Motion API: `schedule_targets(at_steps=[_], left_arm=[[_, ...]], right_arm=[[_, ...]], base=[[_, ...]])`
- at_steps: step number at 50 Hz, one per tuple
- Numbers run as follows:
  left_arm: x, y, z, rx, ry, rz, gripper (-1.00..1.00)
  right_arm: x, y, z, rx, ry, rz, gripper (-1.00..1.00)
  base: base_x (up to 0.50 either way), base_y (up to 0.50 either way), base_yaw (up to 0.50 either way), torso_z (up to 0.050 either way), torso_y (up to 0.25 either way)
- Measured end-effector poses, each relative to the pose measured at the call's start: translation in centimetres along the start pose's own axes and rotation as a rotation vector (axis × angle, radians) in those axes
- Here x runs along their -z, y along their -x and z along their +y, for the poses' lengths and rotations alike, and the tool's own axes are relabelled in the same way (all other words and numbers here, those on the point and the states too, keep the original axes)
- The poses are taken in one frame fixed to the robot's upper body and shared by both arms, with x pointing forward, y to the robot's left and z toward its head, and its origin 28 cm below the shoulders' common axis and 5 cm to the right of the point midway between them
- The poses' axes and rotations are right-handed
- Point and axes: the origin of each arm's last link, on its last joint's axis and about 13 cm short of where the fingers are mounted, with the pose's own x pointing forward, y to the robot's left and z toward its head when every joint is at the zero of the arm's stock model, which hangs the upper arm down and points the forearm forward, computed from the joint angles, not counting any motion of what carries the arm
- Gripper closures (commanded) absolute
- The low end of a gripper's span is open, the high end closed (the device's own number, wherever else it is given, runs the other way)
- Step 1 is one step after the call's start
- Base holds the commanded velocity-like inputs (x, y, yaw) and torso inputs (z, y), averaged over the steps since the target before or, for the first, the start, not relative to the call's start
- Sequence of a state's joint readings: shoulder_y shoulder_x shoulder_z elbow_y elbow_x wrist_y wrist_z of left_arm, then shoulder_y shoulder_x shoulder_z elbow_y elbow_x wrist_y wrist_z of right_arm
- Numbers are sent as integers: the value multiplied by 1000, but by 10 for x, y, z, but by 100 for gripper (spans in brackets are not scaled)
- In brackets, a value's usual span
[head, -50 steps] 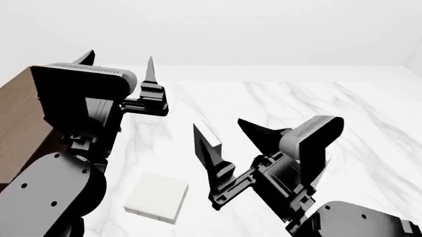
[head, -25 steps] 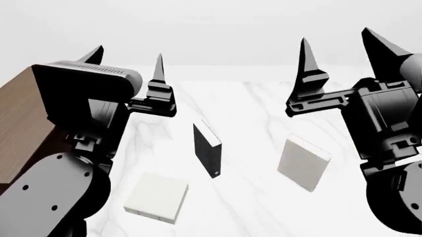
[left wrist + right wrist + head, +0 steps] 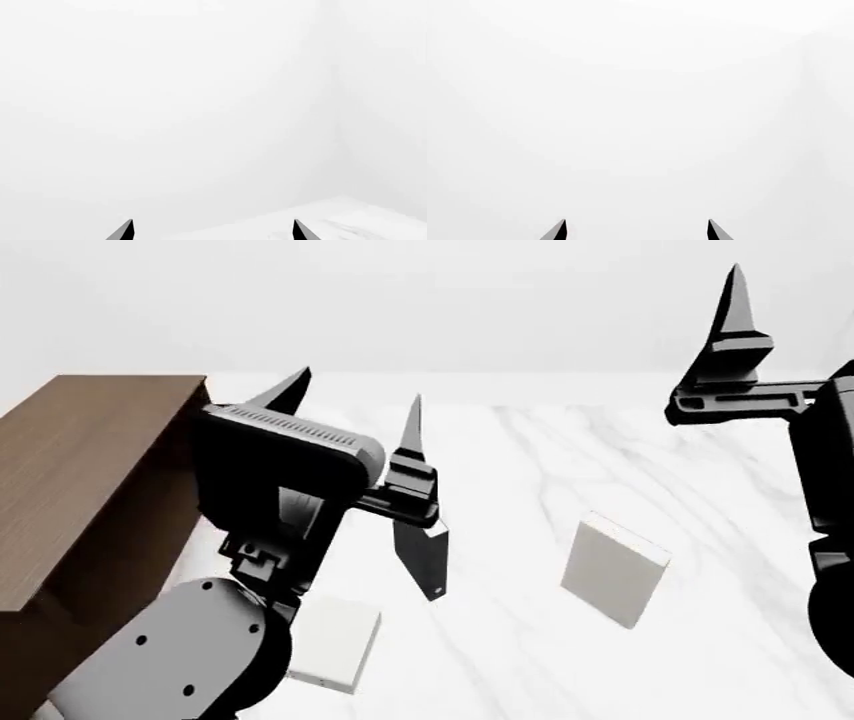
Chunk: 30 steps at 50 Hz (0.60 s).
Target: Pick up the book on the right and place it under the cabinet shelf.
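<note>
Head view shows the left arm's grey shoulder link nearest of all, with a pale beige-grey book lying flat on the marble table and partly tucked behind it. Beyond that book, a black book stands on edge, and the left gripper hangs just above it, its two pointed fingers spread apart, aimed upward and holding nothing. To the right of the black book, well apart from it, the book of the task, whitish with a thin white page edge, stands tilted on the marble, touched by neither gripper. The brown wooden cabinet sits to the left of the black book, behind the left arm; its shelf is hidden from here. The right gripper is raised high above and to the right of the whitish book; only one finger shows here, but the right wrist view shows both tips set wide apart with only blank wall between them.
</note>
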State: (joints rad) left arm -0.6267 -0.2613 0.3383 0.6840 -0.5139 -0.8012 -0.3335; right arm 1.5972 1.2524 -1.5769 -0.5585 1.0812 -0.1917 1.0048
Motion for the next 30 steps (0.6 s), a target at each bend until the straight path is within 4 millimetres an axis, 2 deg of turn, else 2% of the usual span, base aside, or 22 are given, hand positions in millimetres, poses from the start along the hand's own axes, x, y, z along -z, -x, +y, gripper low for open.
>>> schedule_targets(at_steps=[11, 30], left_arm=[[6, 4, -10, 43, 9, 10, -100], [6, 8, -14, 58, 17, 4, -100]], right_arm=[[2, -1, -2, 16, 2, 3, -100], [7, -2, 1, 3, -3, 22, -100]], base=[[0, 0, 0, 0, -119], [0, 0, 0, -2, -146]])
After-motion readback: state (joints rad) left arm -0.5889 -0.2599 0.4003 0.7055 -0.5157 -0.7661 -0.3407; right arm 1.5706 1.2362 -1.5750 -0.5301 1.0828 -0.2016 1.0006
